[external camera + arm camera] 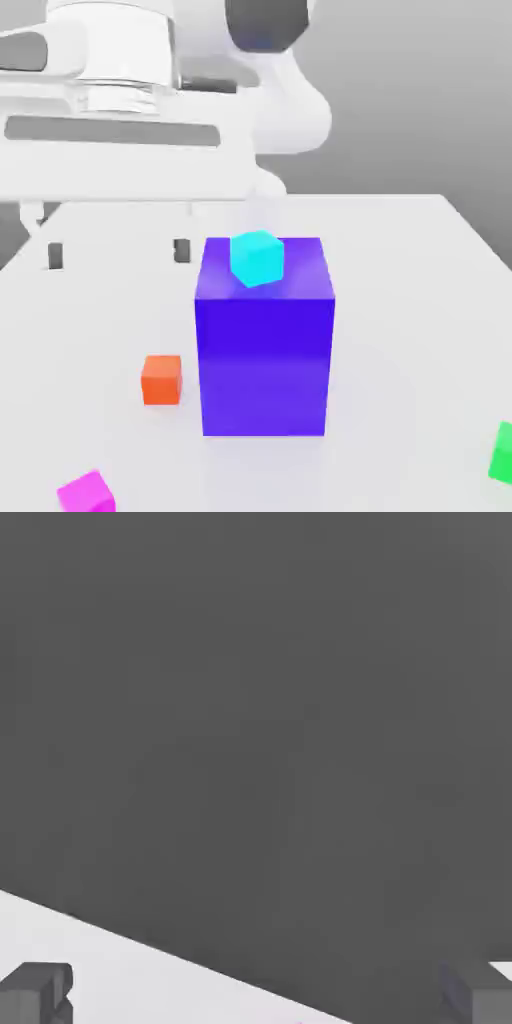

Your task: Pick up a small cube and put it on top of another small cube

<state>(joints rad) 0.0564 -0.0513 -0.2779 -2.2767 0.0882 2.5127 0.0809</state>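
Claw: (118, 253) open, its two tips set wide apart across the exterior view — nothing between them.
Claw height: up off the counter (400, 330), by the look of it; exact clearance cannot be told.
Claw to magenta cube: the cube (87, 493) lies toward the exterior camera from the claw, and lower — sideways offset slight, a touch to the exterior view's left of the gap's middle.
Magenta cube, pose: on the counter, near the exterior view's lower left edge, partly cut off by the frame; sides turned askew to the big block's. No long axis to speak of, being a cube.
Next move, judged: carry the claw out toward the camera side, then down, with a wrist turn so the tips meet two flat faces. Unturned, they could catch corners and spin it.
Orange cube: (162, 380) between claw and magenta cube in the picture, off to the exterior view's right of both; just beside the blue block (265, 365). Worth clearing on the way over.
Cyan cube: (258, 258) on top of the blue block.
Green cube: (502, 455) far over at the exterior view's right edge.
Stack: not yet made; which cube is the base, cannot tell.
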